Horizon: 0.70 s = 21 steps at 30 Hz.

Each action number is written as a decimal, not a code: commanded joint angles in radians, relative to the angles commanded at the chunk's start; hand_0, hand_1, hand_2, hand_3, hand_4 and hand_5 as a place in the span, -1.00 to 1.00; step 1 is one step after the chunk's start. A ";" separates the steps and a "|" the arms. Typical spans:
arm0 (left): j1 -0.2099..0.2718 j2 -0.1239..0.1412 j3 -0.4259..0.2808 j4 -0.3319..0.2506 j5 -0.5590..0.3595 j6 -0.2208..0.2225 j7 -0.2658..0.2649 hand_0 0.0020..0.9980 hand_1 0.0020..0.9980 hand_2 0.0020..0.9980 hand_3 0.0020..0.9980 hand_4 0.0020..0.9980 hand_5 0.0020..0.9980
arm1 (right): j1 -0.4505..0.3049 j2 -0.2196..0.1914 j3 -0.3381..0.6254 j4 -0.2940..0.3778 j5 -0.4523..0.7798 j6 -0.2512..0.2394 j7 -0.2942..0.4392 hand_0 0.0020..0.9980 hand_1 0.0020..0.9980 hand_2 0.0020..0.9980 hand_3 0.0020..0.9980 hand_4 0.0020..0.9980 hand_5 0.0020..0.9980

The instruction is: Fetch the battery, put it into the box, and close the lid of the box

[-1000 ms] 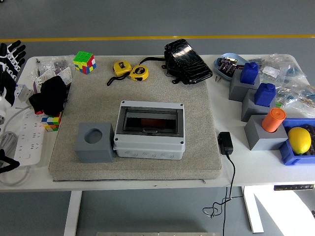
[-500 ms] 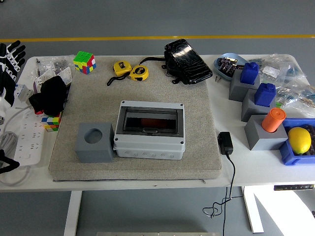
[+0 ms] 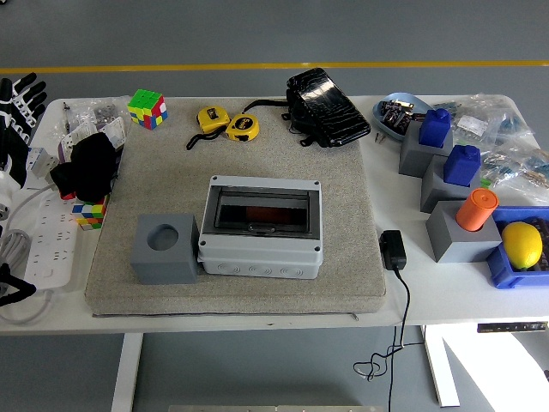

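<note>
A grey box (image 3: 261,227) with a dark see-through lid (image 3: 262,211) lies in the middle of the grey mat (image 3: 240,163), its lid down flat. An orange-red shape shows dimly through the lid. A grey block with an empty round hole (image 3: 164,249) touches the box's left side. At the right, an orange cylinder (image 3: 477,209) stands in a grey holder, and two blue ones (image 3: 435,126) stand in other holders. My left hand (image 3: 17,107) is at the far left edge, fingers spread, holding nothing. My right hand is out of view.
A black pouch (image 3: 326,107), two yellow tape measures (image 3: 227,123) and a colour cube (image 3: 147,108) lie at the back. A black charger with its cable (image 3: 393,250) sits right of the mat. A lemon in a blue tray (image 3: 521,244) is far right; a power strip (image 3: 47,236) is left.
Nothing has moved.
</note>
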 joint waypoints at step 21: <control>-0.007 0.000 0.002 -0.001 -0.006 0.005 -0.004 0.86 0.82 0.75 0.73 1.00 1.00 | 0.006 0.001 0.009 0.000 0.000 -0.001 0.001 0.68 0.57 0.53 0.64 1.00 1.00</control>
